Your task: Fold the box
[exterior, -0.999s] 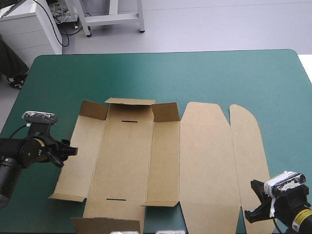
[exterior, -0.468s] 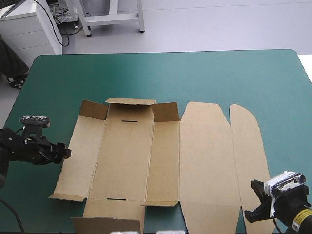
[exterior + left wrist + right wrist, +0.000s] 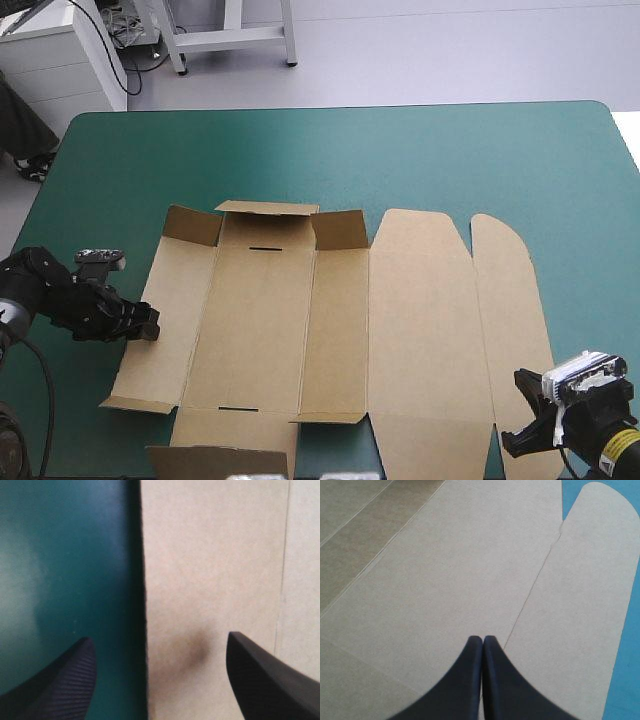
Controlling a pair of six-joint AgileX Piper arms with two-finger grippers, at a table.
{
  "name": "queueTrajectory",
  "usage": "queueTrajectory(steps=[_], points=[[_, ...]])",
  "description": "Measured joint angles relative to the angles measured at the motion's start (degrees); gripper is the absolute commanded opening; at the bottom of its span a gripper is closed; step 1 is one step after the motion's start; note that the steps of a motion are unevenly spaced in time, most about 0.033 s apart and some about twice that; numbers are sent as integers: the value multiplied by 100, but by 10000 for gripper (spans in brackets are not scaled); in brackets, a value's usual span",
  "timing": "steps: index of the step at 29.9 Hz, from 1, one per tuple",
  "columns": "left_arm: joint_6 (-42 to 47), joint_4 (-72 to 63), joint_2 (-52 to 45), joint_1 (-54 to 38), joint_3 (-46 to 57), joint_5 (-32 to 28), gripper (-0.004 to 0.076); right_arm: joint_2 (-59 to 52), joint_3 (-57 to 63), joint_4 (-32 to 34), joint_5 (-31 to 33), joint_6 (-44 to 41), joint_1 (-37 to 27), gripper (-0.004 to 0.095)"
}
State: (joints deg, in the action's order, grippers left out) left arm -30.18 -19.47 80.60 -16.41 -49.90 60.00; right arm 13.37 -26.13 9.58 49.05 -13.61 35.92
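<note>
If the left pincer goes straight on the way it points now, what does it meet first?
Most likely the left edge of the box: the open left pincer straddles it, one finger over board, one over the teal-green cover. Its height above them is unclear.

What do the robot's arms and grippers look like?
The left arm is plain black with rounded segments. The right arm is black too, with a yellow label bearing dark print near the wrist. Each gripper has two broad black fingers shaped like curved fins that taper to a point. The left gripper shows a fine woven texture; the right gripper looks smooth.
</note>
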Motion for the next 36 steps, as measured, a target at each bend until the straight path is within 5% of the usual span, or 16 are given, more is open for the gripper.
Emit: queueTrajectory(steps=[14,20,28,36], points=[[-871,-1435,730,-7,-35,797,487,0,0,21,0,0,0,-20],[-1137,-2167,735,-7,-35,804,332,0,0,25,0,0,0,-20],[-1153,-2278,735,-7,-35,798,-9,0,0,25,0,0,0,-21],[-1159,-2073,736,-7,-56,793,-8,0,0,38,0,0,0,-20]])
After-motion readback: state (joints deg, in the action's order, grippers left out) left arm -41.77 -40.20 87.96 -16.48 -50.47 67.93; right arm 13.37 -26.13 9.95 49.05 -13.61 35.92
